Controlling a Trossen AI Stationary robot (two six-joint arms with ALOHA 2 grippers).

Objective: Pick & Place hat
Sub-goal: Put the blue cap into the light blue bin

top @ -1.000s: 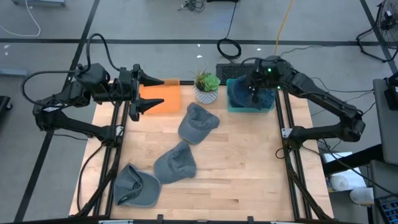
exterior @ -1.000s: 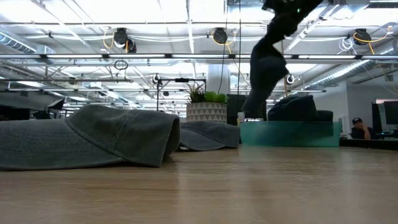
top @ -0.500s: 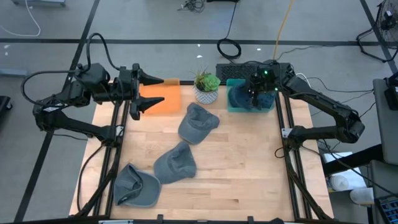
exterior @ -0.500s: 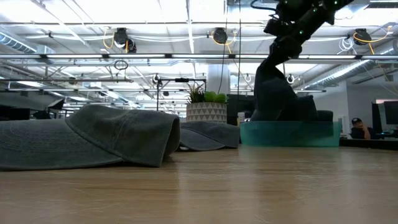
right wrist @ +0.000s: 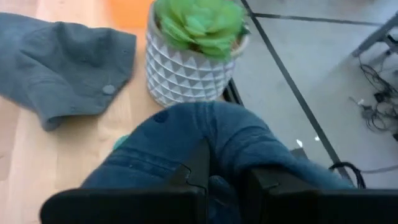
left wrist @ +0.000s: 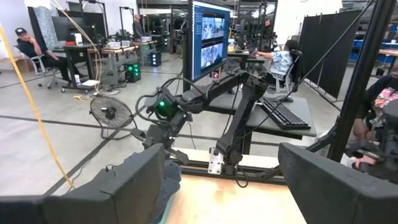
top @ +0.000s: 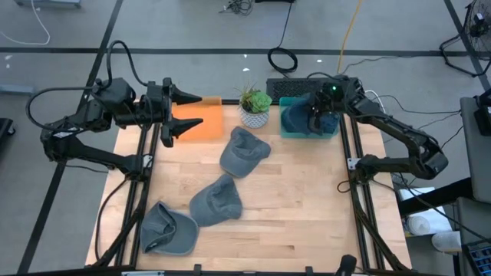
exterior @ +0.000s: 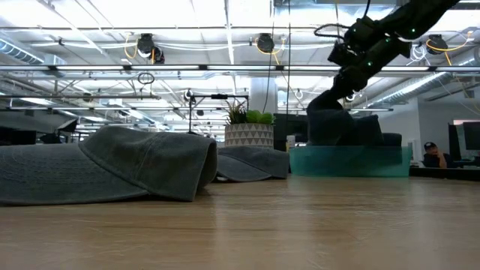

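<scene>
A blue hat (right wrist: 186, 137) sits in the teal bin (top: 289, 132) at the table's far right, with my right gripper (top: 317, 117) shut on it. In the low view the hat (exterior: 341, 127) shows dark above the bin's wall (exterior: 349, 160). Three grey hats lie flat on the wooden table: one in the middle (top: 244, 151), one nearer (top: 215, 201), one at the near left (top: 169, 230). My left gripper (top: 199, 112) waits open, level, above an orange pad (top: 201, 126) at the far left, holding nothing. My right gripper pinches a bunched fold of the blue hat's cloth (right wrist: 214, 140) between its two fingers (right wrist: 264, 180). The fingers come slanting down from the table's right side. The hat bulges up around the fingers, and its lower part rests inside the teal bin.
A white patterned pot with a green plant (top: 255, 107) stands just left of the teal bin, close to the middle grey hat. Black frame rails (top: 354, 165) run along both table sides. Bare wood lies on the table's near right.
My right gripper, still shut, has come down toward the teal bin and a little toward the table's right edge. The blue hat, which hung long below the fingers, has sunk into the bin and bunched up there.
</scene>
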